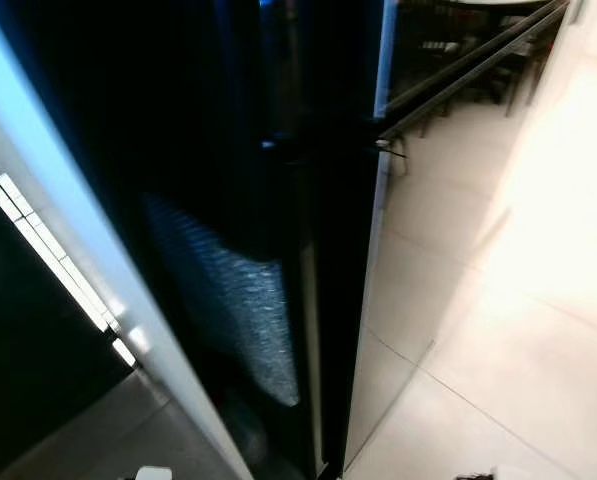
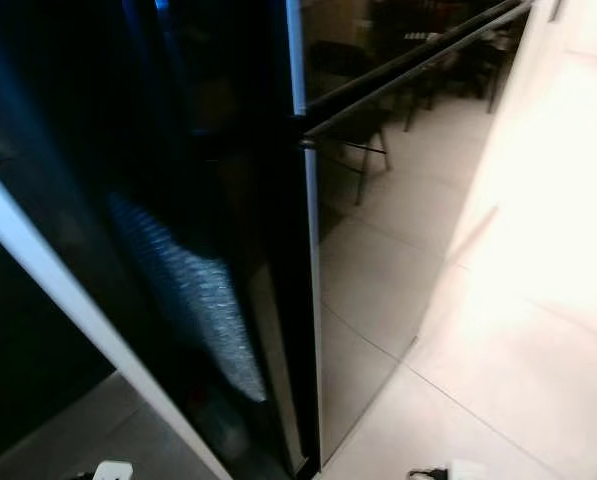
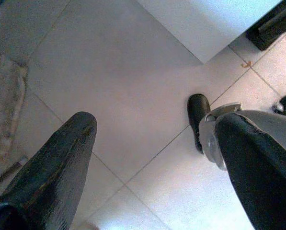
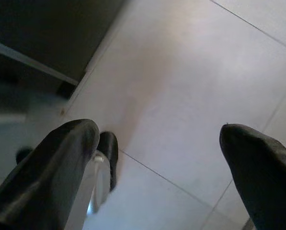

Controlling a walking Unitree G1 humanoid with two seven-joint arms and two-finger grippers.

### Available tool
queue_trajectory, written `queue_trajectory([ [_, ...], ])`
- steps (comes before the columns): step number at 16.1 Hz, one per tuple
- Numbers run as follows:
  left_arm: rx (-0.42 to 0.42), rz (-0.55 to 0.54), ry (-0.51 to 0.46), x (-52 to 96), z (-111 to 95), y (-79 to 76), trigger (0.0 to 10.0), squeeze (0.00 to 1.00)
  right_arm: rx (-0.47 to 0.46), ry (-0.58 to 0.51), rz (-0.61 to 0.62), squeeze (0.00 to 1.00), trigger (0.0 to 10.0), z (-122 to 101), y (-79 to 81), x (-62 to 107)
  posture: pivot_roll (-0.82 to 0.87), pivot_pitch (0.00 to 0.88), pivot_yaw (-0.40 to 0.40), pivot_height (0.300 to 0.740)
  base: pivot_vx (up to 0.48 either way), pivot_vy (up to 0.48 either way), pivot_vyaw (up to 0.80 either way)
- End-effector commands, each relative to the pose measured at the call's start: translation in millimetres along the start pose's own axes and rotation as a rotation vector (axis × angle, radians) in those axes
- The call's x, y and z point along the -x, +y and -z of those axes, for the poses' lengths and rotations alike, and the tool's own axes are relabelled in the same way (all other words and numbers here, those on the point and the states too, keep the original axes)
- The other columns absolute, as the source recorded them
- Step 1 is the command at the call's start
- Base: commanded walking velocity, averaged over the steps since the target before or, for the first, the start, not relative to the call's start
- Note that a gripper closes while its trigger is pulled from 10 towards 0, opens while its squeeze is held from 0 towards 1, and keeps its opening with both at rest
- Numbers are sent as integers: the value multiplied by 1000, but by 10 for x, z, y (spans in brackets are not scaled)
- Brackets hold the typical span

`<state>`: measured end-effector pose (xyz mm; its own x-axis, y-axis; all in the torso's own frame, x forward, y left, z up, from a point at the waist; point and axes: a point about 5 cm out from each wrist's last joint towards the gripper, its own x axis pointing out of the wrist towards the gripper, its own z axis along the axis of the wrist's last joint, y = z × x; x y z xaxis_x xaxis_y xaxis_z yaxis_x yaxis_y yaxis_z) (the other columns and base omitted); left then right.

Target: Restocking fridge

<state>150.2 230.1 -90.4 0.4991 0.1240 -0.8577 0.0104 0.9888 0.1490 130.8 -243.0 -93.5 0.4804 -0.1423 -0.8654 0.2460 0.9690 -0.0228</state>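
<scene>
Left eye view is taken up mostly by the fridge (image 1: 278,200) — a tall, glossy black appliance seen at a steep angle, with a sheet of bubble wrap at its dark side and, further right, chairs and furniture mirrored in the shiny side panel (image 1: 428,200). A thin horizontal seam with a small handle-like fitting (image 1: 388,148) crosses it about a third of the way down. To the left runs a pale white edge (image 1: 68,230), which could be a door or a neighbouring cabinet; the pictures do not settle which. Light floor tiles (image 1: 518,380) spread out to the right.

Both arms hang low, the left one moving. In the left wrist view the left claw (image 3: 157,167) points at the tiled floor, its two black fingers spread wide and released, with nothing between them; a black foot of the robot (image 3: 199,117) shows below. The right claw (image 4: 157,163) is likewise spread and empty above the tiles.

No item for restocking can be seen, so the task looks barely begun. The risk from here is closeness: the robot stands very near the glossy front, and a hasty arm lift could knock a claw against it — or the reflections could mislead a reach for the handle.
</scene>
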Motion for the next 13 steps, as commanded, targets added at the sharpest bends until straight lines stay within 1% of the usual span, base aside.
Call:
queue_trajectory([
  [1, -14, -13, 33, 22, 108, 48, 10000, 0, 15, 5, -9, 0, 10000, 3, 50, -8, -110, 0, 25, 740, 0, 0, 794],
  [3, -10, -11, 34, 25, 123, 44, 10000, 0, 8, 14, 7, 0, 10000, 24, 32, -5, -116, 0, 32, 740, 0, 0, 763],
  [4, -21, -7, 38, 27, 132, 51, 10000, 0, -25, 15, 13, 0, 10000, 35, 32, -4, -121, 0, 38, 740, 0, 0, 0],
  [7, -48, -1, 43, 31, 140, 69, 10000, 0, -18, 37, -2, 0, 10000, 95, 64, 0, -121, 0, 48, 740, 0, 0, 0],
  [10, -36, 3, 32, 33, 134, 84, 10000, 0, -38, 34, -6, 0, 10000, 92, 99, -5, -114, 0, 52, 740, 0, 0, 0],
  [13, -35, 1, 31, 32, 124, 89, 10000, 0, -55, 27, 1, 0, 10000, 79, 98, -7, -109, 0, 49, 740, 0, 0, 0],
])
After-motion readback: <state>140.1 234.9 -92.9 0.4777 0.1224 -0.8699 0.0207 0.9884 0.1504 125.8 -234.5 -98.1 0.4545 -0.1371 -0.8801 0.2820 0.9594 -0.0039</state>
